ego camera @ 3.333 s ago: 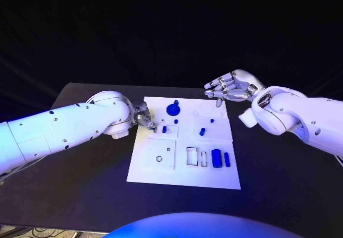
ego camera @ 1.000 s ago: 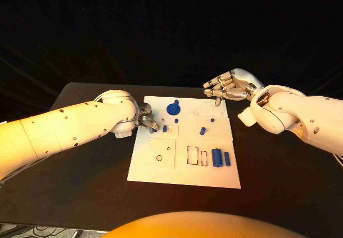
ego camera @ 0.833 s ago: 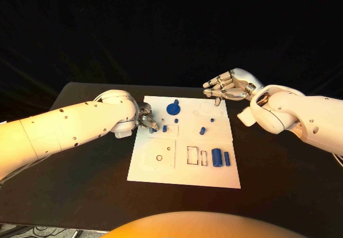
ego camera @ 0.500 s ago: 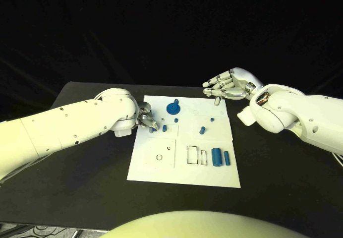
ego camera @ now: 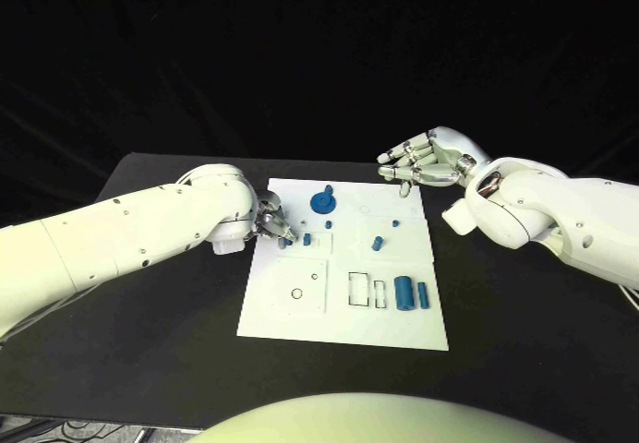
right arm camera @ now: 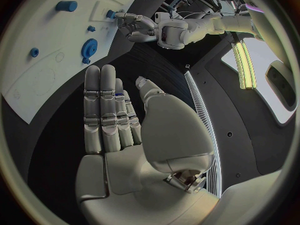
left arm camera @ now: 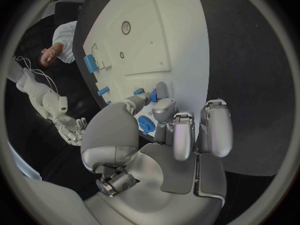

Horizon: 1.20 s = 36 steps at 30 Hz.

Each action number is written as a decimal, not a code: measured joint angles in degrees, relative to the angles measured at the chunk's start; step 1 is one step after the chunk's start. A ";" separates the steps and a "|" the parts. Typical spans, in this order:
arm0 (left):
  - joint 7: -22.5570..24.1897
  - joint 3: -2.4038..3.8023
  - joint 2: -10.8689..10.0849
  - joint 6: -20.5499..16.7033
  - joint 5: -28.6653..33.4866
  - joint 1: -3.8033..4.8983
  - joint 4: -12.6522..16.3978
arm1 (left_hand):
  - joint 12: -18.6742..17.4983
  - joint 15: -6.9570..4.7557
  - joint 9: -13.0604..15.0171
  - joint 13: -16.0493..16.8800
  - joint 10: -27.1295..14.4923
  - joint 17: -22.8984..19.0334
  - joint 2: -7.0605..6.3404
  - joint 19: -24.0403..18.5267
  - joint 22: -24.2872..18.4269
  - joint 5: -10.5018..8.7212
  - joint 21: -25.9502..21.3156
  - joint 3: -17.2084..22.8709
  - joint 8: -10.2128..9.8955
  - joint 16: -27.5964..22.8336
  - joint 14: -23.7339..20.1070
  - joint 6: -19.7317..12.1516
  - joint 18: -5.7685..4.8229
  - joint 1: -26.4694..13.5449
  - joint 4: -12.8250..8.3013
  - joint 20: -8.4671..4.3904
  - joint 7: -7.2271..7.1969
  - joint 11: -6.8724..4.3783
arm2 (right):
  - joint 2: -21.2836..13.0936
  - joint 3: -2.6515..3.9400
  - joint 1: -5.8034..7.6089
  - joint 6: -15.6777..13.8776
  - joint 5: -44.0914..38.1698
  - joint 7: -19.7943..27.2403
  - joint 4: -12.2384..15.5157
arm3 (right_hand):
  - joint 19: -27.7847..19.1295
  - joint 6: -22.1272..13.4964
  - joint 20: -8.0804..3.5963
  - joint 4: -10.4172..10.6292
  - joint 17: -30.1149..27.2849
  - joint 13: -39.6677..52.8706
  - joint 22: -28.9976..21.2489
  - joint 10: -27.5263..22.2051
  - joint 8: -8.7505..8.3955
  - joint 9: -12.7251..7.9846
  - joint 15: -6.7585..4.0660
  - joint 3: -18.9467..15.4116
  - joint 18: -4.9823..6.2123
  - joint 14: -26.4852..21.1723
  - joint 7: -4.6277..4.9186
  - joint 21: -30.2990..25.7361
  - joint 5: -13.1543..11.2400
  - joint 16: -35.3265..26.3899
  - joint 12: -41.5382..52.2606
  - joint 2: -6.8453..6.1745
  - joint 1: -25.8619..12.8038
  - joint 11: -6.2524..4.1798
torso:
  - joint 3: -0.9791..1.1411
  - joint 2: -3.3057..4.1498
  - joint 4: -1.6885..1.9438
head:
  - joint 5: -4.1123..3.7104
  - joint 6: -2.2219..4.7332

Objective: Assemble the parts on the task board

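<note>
The white task board [ego camera: 340,314] lies in the middle of the table. On it are a blue gear [ego camera: 322,201], a short blue peg [ego camera: 377,245] and two blue cylinders [ego camera: 403,293] near its right edge. My left hand [ego camera: 271,223] is at the board's left edge. In the left wrist view its thumb and a finger pinch a small blue part [left arm camera: 152,96], close to the gear [left arm camera: 147,124]. My right hand [ego camera: 424,162] hovers over the board's far right corner with its fingers stretched out and nothing in them. The right wrist view looks past that hand [right arm camera: 115,120] to the board [right arm camera: 37,85].
Square and rectangular recesses [ego camera: 359,290] and a small ring [ego camera: 295,294] mark the board's near half. Black table [ego camera: 160,332] surrounds the board on all sides. My left forearm [ego camera: 120,235] lies across the table's left part.
My left arm has edged slightly toward the board while its fingers stay at the same spot on the left edge. The right hand has not moved.
</note>
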 measured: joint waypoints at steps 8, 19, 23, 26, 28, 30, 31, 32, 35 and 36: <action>-0.20 -0.01 0.00 -0.01 0.00 -0.02 -0.18 | 0.00 0.00 -0.80 0.23 0.19 0.00 -0.51 0.00 0.00 0.00 0.00 -4.51 -0.25 0.00 0.00 0.12 0.00 -0.81 1.99 0.00 0.28 0.20 | -0.04 0.00 0.00 0.01 -0.01 -0.01 0.03 | 0.00 0.00 0.00 0.00 0.00 -0.05 -0.03 0.00 0.00 0.00 0.00 0.00 0.00 0.00 0.00 0.00 0.00 0.00 0.00 0.00 0.00 0.00 | -0.01 0.01 0.01 | -0.10 -0.01; -0.27 0.02 -0.20 -0.30 0.00 -0.04 0.12 | 0.00 0.00 -1.25 0.40 0.19 0.00 -0.52 0.00 0.05 0.00 0.00 -6.94 -0.25 0.00 0.00 0.12 0.00 -0.80 2.83 0.00 0.28 0.21 | -0.07 0.00 0.00 0.06 -0.01 -0.03 0.03 | 0.00 0.00 0.00 0.00 -0.01 -0.04 -0.03 0.00 0.00 0.00 0.00 0.00 0.00 0.00 0.00 0.00 0.00 0.00 0.00 0.00 0.00 0.00 | -0.04 0.00 0.05 | -0.28 -0.08; -0.27 0.02 -0.29 -0.63 0.00 -0.06 0.17 | 0.00 0.00 -1.59 0.52 0.38 0.00 -0.52 0.00 0.04 0.00 0.00 -8.88 -0.26 0.00 0.00 0.32 0.00 -0.80 3.64 0.00 0.48 0.02 | -0.07 0.00 0.00 0.08 0.02 -0.03 0.01 | 0.00 0.00 0.00 0.00 0.02 -0.04 -0.03 0.00 0.00 0.00 0.00 0.00 0.00 0.00 0.00 0.00 0.00 0.00 0.00 0.00 0.00 0.00 | -0.04 -0.01 0.06 | -0.31 -0.10; -0.26 0.01 -0.44 -1.09 -0.03 -0.09 0.25 | 0.23 0.00 -1.86 0.70 0.38 0.00 -0.52 0.00 0.04 0.00 0.00 -10.90 -0.34 0.00 0.00 0.52 0.00 -0.80 4.59 0.00 0.28 0.02 | -0.07 0.00 0.00 0.11 0.03 -0.04 -0.02 | 0.00 0.00 0.00 0.00 0.05 -0.04 -0.03 0.00 0.00 0.00 0.00 0.00 0.00 0.00 0.00 0.00 0.00 0.00 0.00 0.00 0.00 0.00 | -0.04 -0.03 0.07 | -0.31 -0.12; -0.22 0.01 -0.58 -1.51 -0.05 -0.10 0.33 | 0.43 -0.03 -2.05 0.79 0.42 0.02 -0.52 -0.05 0.04 0.00 0.00 -12.55 -0.36 0.00 0.03 0.54 0.00 -0.79 5.25 -0.04 0.26 -0.03 | -0.06 0.00 0.00 0.12 0.04 -0.04 -0.02 | 0.00 0.00 0.00 0.00 0.05 -0.04 -0.03 0.00 0.00 0.00 0.00 0.00 0.00 0.00 0.00 0.00 0.00 0.00 0.00 0.00 0.00 0.00 | -0.04 -0.03 0.08 | -0.34 -0.12; -0.19 0.00 -0.69 -1.90 -0.06 -0.11 0.40 | 0.43 -0.21 -2.17 0.79 0.59 0.04 -0.52 -0.21 0.04 -0.01 0.00 -13.76 -0.57 0.00 0.21 0.73 0.01 -0.79 5.80 -0.21 0.07 -0.20 | -0.05 0.00 0.00 0.14 0.04 -0.04 -0.03 | 0.00 0.00 0.00 0.00 0.05 -0.04 -0.03 0.00 0.00 0.00 0.00 0.00 0.00 0.00 0.00 0.00 0.00 0.00 0.00 0.00 0.00 0.00 | -0.04 -0.04 0.09 | -0.35 -0.13; -0.18 0.00 -0.74 -2.09 -0.07 -0.12 0.43 | 0.43 -0.21 -2.25 0.79 0.59 0.04 -0.52 -0.21 0.04 -0.01 0.00 -14.41 -0.59 0.00 0.21 0.73 0.01 -0.79 6.02 -0.21 0.07 -0.20 | -0.05 0.00 0.00 0.14 0.04 -0.05 -0.03 | 0.00 0.00 0.00 0.00 0.05 -0.04 -0.03 0.00 0.00 0.00 0.00 0.00 0.00 0.00 0.00 0.00 0.00 0.00 0.00 0.00 0.00 0.00 | -0.04 -0.04 0.09 | -0.35 -0.13; -0.17 0.00 -0.78 -2.35 -0.08 -0.12 0.46 | 0.43 -0.21 -2.31 0.79 0.59 0.04 -0.42 -0.21 0.04 -0.01 0.00 -15.03 -0.64 0.00 0.21 0.73 0.01 -0.70 6.33 -0.21 0.07 -0.20 | -0.05 0.00 0.00 0.15 0.05 -0.05 -0.04 | 0.00 0.00 0.00 0.00 0.05 -0.04 -0.03 0.00 0.00 0.00 0.00 0.00 0.00 0.00 0.00 0.00 0.00 0.00 0.00 0.00 0.00 0.00 | -0.04 -0.04 0.09 | -0.35 -0.13; -0.14 0.00 -0.85 -2.90 -0.09 -0.12 0.55 | 0.43 -0.21 -2.46 0.78 0.59 0.04 -0.07 -0.21 0.04 -0.01 0.00 -16.48 -0.65 0.00 0.21 0.72 0.00 -0.31 6.99 -0.21 0.07 -0.20 | -0.04 0.00 0.00 0.16 0.05 -0.05 -0.06 | 0.00 0.00 0.00 0.00 0.05 -0.04 -0.02 0.00 0.00 0.00 0.00 0.00 0.00 0.00 0.00 0.00 0.00 0.00 0.00 0.00 0.00 0.00 | -0.03 -0.04 0.09 | -0.36 -0.11; -0.12 0.01 -0.87 -3.11 -0.09 -0.12 0.58 | 0.43 -0.21 -2.53 0.80 0.59 0.04 0.09 -0.21 0.04 -0.01 0.00 -16.84 -0.65 0.00 0.21 0.72 0.01 0.01 7.20 -0.21 0.07 -0.20 | -0.04 0.00 0.00 0.17 0.05 -0.05 -0.06 | 0.00 0.00 0.00 0.00 0.04 -0.04 -0.03 0.00 0.00 0.00 0.00 0.00 0.00 0.00 0.00 0.00 0.00 0.00 0.00 0.00 0.00 0.00 | -0.02 -0.04 0.09 | -0.36 -0.09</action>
